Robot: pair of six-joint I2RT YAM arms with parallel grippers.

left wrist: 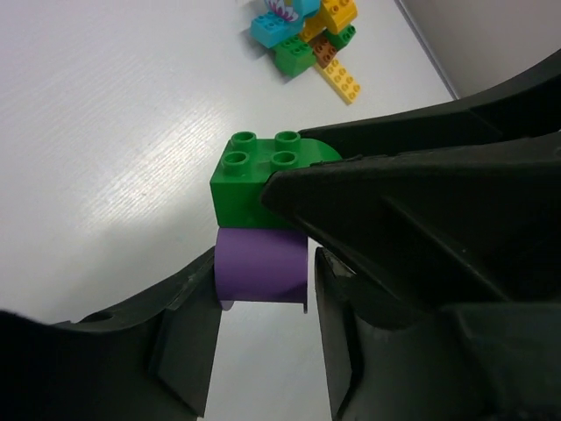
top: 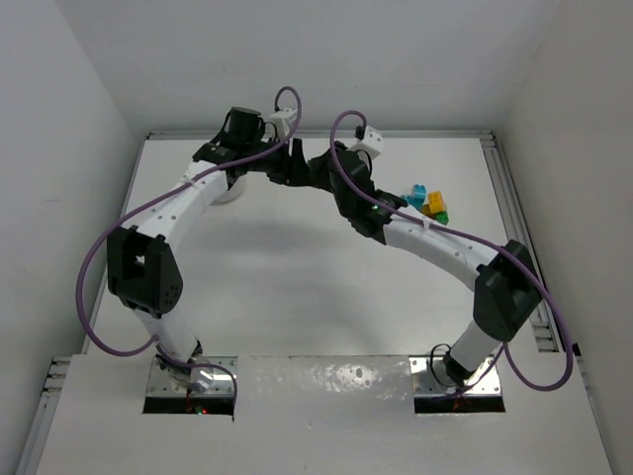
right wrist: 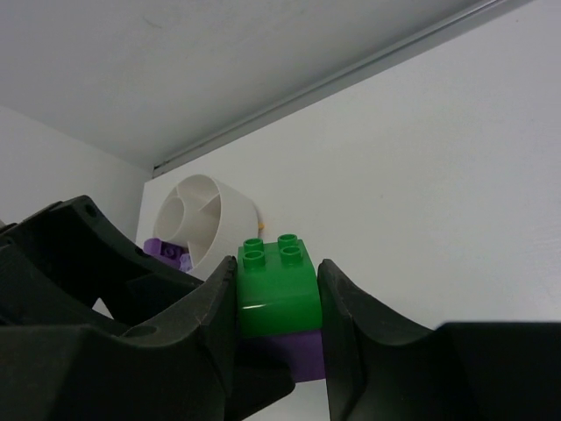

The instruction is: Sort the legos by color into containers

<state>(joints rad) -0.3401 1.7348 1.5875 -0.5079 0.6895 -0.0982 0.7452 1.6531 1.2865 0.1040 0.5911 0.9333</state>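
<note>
Left wrist view: my left pincer is closed narrowly on a purple brick, a finger pressed against each side. A green brick sits stacked on top of the purple one, studs showing. A black finger of my right pincer covers its far side.

From the right wrist, my right pincer clamps that green brick between both fingers, with the purple one just beneath. So the stack is held off the tabletop by both pincers, one brick each.

The bowl stands behind the stack, near it, its white dividers showing. A small purple piece shows against the bowl's rim. I cannot tell whether it lies inside or beside.

From above, the bowl peeks from under my left arm, and the pincers meet just to its right. The loose pile of teal, yellow, orange and green bricks lies well apart from the bowl, further right.
</note>
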